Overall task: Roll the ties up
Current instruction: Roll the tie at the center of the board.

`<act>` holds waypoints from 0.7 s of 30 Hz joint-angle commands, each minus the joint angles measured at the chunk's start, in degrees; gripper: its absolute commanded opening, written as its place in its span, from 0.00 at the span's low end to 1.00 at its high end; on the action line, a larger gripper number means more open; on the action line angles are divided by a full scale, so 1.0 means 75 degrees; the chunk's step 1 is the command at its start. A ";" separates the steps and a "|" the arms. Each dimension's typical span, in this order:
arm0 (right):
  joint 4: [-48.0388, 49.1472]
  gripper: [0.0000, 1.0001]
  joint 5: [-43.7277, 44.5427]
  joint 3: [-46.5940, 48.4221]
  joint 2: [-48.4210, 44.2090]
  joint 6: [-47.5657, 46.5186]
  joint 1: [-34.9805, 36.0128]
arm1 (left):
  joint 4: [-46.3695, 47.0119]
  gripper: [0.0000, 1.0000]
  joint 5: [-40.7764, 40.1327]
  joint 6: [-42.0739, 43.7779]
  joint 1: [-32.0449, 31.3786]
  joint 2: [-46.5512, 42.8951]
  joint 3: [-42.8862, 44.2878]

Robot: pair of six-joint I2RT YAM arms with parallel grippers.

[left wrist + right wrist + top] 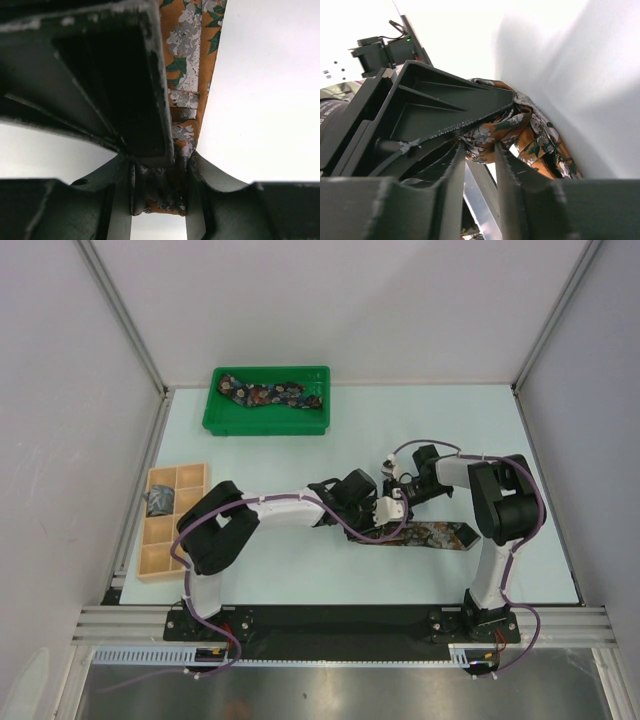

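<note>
A rust-brown tie [435, 536] with a grey and green floral print lies on the table in front of the right arm, its wide end to the right. My left gripper [374, 512] and right gripper [401, 494] meet at its left end. In the left wrist view the left gripper [160, 192] is shut on the bunched tie [192, 75]. In the right wrist view the right gripper [480, 150] pinches a fold of the same tie [540, 140]. A dark navy floral tie [275, 395] lies in the green tray [222, 422]. A rolled grey-blue tie [160, 501] sits in a left compartment of the wooden box.
The tan wooden compartment box [170, 540] stands at the table's left edge. The green tray is at the back, left of centre. White walls close in the left, back and right. The two grippers are almost touching each other.
</note>
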 commanded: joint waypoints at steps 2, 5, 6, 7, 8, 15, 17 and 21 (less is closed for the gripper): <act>0.0103 0.09 0.0382 -0.0120 0.0393 -0.0368 0.0031 | -0.0630 0.32 -0.0328 -0.0205 0.0106 0.0170 -0.0489; -0.0060 0.00 0.0593 -0.0167 0.0404 -0.0555 -0.0004 | -0.0127 0.50 -0.0082 -0.0532 0.0281 -0.0052 -0.0745; -0.0188 0.00 0.0640 -0.0214 0.0393 -0.0625 -0.0027 | 0.0385 0.54 0.0035 -0.0674 0.0375 -0.0192 -0.0898; -0.0248 0.00 0.0838 -0.0249 0.0393 -0.0672 -0.0027 | 0.0692 0.59 0.0454 -0.0814 0.0481 -0.0518 -0.1050; -0.0271 0.00 0.0956 -0.0284 0.0393 -0.0708 -0.0039 | 0.0996 0.68 0.0760 -0.1082 0.0737 -0.0696 -0.1388; -0.0775 0.00 0.2466 -0.0051 0.0627 -0.0708 -0.0367 | 0.5202 0.89 0.2941 -0.2420 0.1185 -0.1471 -0.3159; -0.1043 0.00 0.2795 0.0160 0.0674 -0.0720 -0.0332 | 0.6138 0.90 0.3095 -0.2760 0.1162 -0.1273 -0.3430; -0.1431 0.00 0.3428 0.0430 0.0920 -0.0778 -0.0086 | 0.7256 0.90 0.2990 -0.3065 0.1044 -0.0851 -0.3524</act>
